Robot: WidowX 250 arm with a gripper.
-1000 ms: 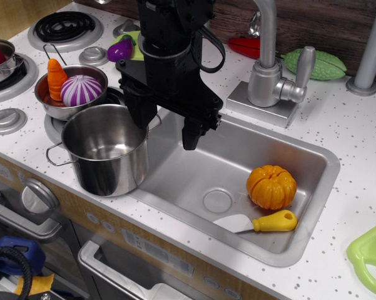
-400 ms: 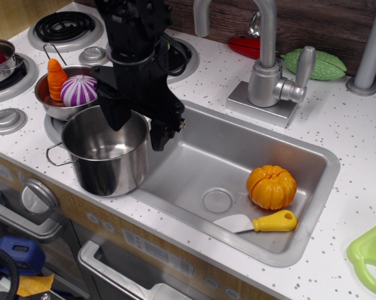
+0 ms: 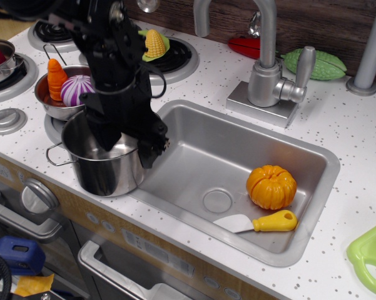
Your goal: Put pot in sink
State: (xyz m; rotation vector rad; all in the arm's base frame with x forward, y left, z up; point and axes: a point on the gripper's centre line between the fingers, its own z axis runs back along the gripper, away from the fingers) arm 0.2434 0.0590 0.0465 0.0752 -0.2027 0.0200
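Stainless-steel pot (image 3: 103, 164) upright on the speckled countertop (image 3: 356, 150), just left of the sink (image 3: 194, 156) and touching or nearly touching its left rim; not yet in the basin. Black gripper (image 3: 126, 140) lowered over the pot's right wall, fingers spread wide: one finger inside the pot, the other outside on the sink side. Straddling stance suited to a pinch on the wall, not on the thin wire side handles. Contact with the wall not discernible; no grasp evident.

Judged step: lowering over the rim before the lift. Short travel to the right expected afterwards, with the pot raised enough to clear the sink edge.

Sink contents: orange toy pumpkin (image 3: 271, 186) and yellow-handled toy knife (image 3: 256, 222), both at the right end near the drain (image 3: 217, 200). Left half of the basin bare, so a natural set-down spot. Steel bowl (image 3: 59, 94) holding a toy carrot and purple onion close behind the pot; risk of nudging it during the lift.
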